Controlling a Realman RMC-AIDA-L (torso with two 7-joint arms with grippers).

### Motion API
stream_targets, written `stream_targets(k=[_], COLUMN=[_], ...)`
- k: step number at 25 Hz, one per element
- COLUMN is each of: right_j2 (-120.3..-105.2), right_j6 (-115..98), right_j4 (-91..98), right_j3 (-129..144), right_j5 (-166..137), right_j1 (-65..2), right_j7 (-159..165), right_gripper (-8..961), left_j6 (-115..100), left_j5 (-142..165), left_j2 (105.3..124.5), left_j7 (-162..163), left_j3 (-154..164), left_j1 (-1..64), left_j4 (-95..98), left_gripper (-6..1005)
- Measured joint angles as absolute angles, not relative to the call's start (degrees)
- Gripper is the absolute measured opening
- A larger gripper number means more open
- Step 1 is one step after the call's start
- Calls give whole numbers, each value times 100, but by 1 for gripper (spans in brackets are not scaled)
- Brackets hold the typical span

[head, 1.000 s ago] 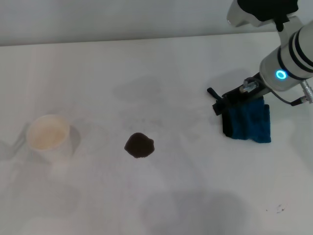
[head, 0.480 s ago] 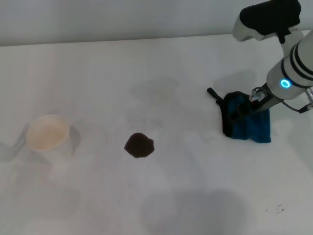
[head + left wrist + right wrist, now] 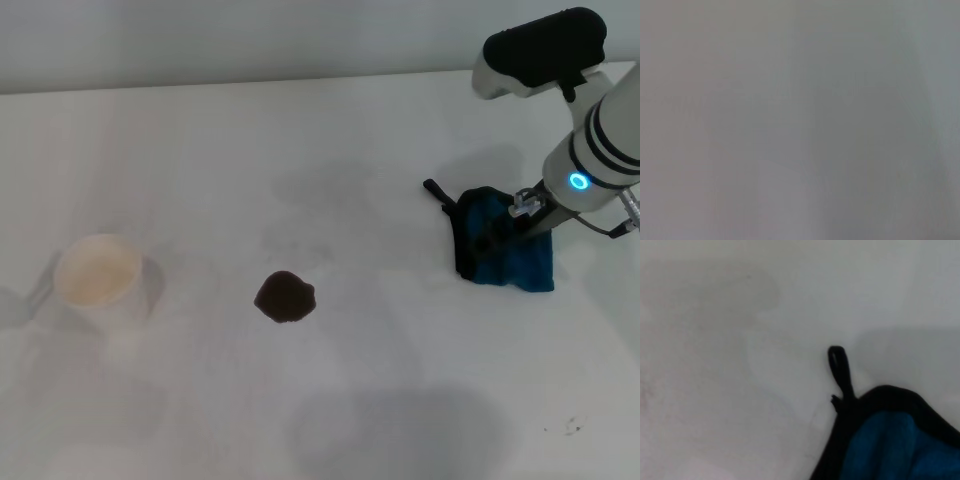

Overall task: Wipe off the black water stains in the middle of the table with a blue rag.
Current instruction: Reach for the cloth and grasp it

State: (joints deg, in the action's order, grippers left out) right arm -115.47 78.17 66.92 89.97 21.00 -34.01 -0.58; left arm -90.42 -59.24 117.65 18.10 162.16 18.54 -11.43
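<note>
The black water stains (image 3: 285, 297) sit in the middle of the table (image 3: 400, 400), not wiped yet. Our blue rag (image 3: 505, 250) lies well off to the right. Our right gripper (image 3: 500, 228) presses down on it to pick it up; we cannot tell how its jaws stand.

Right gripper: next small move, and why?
Probably close on the blue rag and lift it slightly. The right gripper is down over the rag's middle, the rag lies on the table, and the black water stains sit untouched well to the robot's left, between the rag and the paper cup. How the jaws stand, we cannot tell.
</note>
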Motion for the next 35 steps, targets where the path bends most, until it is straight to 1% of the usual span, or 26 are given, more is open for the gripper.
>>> stream_targets(k=[10,16,18,23,34,35], right_j2=[-11566,-11567,-11567,-11567,-11559,-11560], right_j6=[7714,7728,7727,7741,7769,7763], right_j4=[6318,6152,6151,6118,5811,5784], right_j3=[9072,9134,9146,9152,9310,9314], right_j5=[1965,1943,1945,1945,1935,1937], right_j1=[-3574,-3690,-3716,-3792,-4003,-4013], right_j7=[11,4,8,5,4,1], right_gripper=[734,590,395,247,56,54], left_j6=[-9035,-9043,-9044,-9039,-9031,-9030], left_j5=[-5924,-5924,-5924,-5924,-5962,-5963], left_j2=[11763,11756,11752,11750,11751,11751], left_j7=[1810,1810,1810,1811,1810,1810], left_j3=[16216,16216,16216,16216,16216,16216], left_j1=[1843,1830,1829,1828,1823,1825], left_j4=[-1142,-1142,-1142,-1142,-1148,-1149], left_gripper=[881,882,882,882,883,882])
